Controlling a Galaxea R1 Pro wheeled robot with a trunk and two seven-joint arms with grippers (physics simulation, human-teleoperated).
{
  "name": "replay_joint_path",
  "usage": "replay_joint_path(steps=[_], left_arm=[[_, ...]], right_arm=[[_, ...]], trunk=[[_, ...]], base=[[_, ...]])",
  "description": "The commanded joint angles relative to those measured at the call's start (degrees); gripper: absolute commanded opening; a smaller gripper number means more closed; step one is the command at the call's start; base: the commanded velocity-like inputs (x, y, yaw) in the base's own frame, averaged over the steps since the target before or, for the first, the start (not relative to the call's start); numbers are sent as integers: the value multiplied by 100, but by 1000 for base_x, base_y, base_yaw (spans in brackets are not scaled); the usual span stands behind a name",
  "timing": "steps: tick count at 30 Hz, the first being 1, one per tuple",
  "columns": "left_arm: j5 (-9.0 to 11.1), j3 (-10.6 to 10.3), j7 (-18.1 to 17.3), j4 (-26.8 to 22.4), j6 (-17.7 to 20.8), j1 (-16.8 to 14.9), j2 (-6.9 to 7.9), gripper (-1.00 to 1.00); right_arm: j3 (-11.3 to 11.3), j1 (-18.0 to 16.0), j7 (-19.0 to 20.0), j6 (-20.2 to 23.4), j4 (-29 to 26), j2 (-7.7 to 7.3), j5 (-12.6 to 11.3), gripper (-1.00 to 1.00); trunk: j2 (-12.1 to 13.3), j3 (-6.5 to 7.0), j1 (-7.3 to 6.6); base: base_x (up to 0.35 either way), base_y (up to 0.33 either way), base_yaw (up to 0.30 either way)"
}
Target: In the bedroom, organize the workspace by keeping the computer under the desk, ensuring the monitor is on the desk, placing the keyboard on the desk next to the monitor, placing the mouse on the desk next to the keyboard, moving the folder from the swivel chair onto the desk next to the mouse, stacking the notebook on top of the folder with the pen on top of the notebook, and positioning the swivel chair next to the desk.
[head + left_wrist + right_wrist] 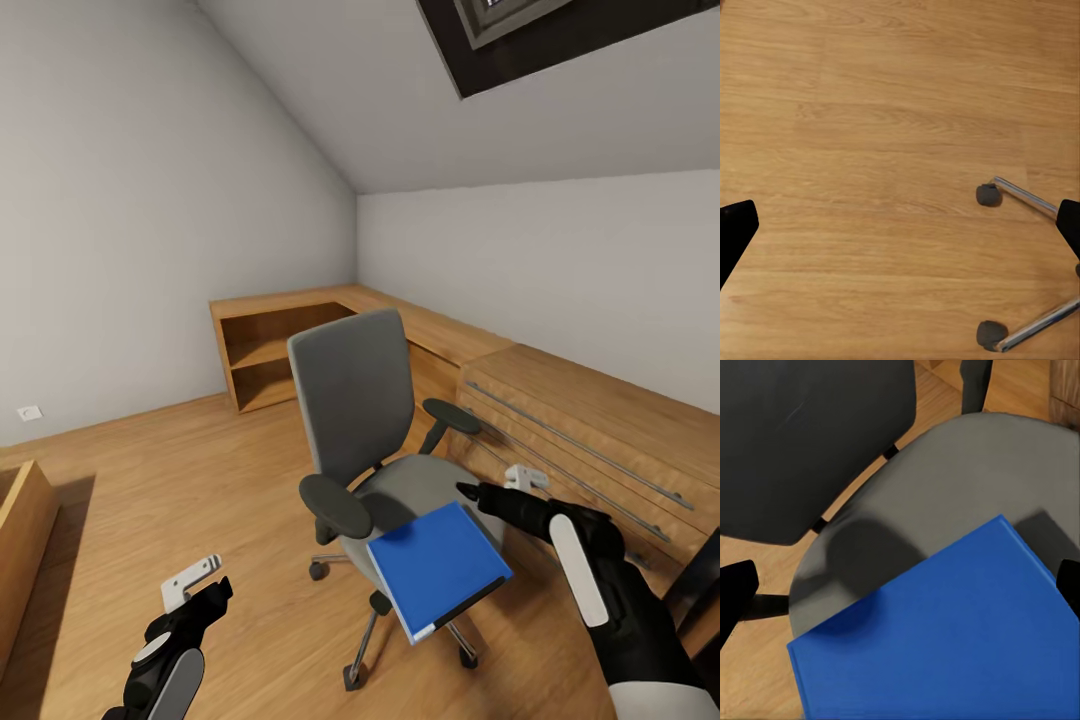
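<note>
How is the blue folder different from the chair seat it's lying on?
The folder is bright blue; the swivel chair seat is grey. The folder is a flat rectangle with straight edges and sharp corners, while the seat is rounded and padded. The folder is smaller than the seat, yet it sticks out past the seat's front edge. Both lie roughly level, one resting on the other.

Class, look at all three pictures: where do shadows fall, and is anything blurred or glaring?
Head view: sharp, even light, no glare; soft shadow beside the shelf at left. Right wrist view: a dark round shadow crosses the seat and folder. Left wrist view: slightly soft floor grain, faint shadows under the casters.
</note>
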Motion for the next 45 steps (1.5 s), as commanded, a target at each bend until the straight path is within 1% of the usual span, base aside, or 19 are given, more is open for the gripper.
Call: replay_joint_path(steps=[1, 3, 5, 6, 8, 12, 14, 15, 18, 22, 35, 39, 41, 43, 44, 45], left_arm=[[34, -16, 47, -8, 15, -4, 6, 100], [34, -18, 47, -9, 15, -4, 7, 100], [34, -19, 47, -9, 15, -4, 7, 100], [34, -21, 47, -9, 15, -4, 7, 100], [34, -21, 47, -7, 15, -6, 7, 100], [34, -22, 43, -9, 15, -5, 7, 100], [34, -22, 41, -9, 15, -4, 7, 100], [30, -22, 39, -9, 9, -4, 10, 100], [27, -22, 42, -9, 7, -4, 11, 100], [26, -22, 44, -9, 6, -5, 13, 100], [17, -22, 34, -9, 13, -4, 10, 100], [17, -22, 31, -12, 14, -6, 13, 100], [17, -22, 38, -130, 27, -4, 12, 100], [23, -22, 47, -253, 42, -4, 9, 100], [40, -22, 61, -493, 42, -4, 7, 100], [40, -22, 61, -503, 40, -4, 7, 100]], right_arm=[[-12, 2, 54, 34, -17, 4, 19, 100], [-16, 10, 59, 41, -35, 6, -59, 100], [-18, 15, 62, 45, -46, 7, -185, 100], [-20, 19, 62, 46, -54, 6, -439, 100], [-21, 21, 59, 42, -51, 4, -601, 100], [-21, 27, 58, 53, -48, -9, -842, 100], [-25, 32, 61, 57, -48, -14, -886, 100], [-30, 48, 66, 54, -43, -18, -958, 100], [-30, 53, 67, 43, -37, -14, -964, 100], [-31, 51, 72, 25, -32, -13, -966, 100], [-29, 55, 84, -16, -23, 0, -968, 100], [-29, 55, 84, -11, -23, 3, -974, 100], [-30, 54, 84, -16, 1, 5, -998, 100], [-26, 56, 93, -16, 114, 11, -1000, 100], [-24, 52, 121, -80, 727, 51, -1038, 100], [-22, 54, 126, -104, 785, 58, -1055, 100]], trunk=[[-3, -6, -1], [-3, -6, -1], [-3, -6, -1], [-3, -6, -1], [-3, -6, -1], [-3, -6, -1], [-3, -6, -1], [-3, -6, -1], [-3, -1, -1], [-3, 13, -1], [-3, 54, -1], [-3, 57, -1], [-3, 57, -1], [-3, 57, -1], [-43, 40, 21], [-83, 22, 43]], base=[[0, 0, 0], [0, 0, 0], [0, 0, 0], [0, 0, -29], [0, 0, -47], [0, 0, -41], [0, 0, -18], [0, 0, -2], [-7, 10, -69], [-185, 221, -250], [-239, 238, -271], [-257, 231, -155], [-178, 134, -35], [-42, 21, -4], [-4, 2, 0], [-4, 2, 0]])
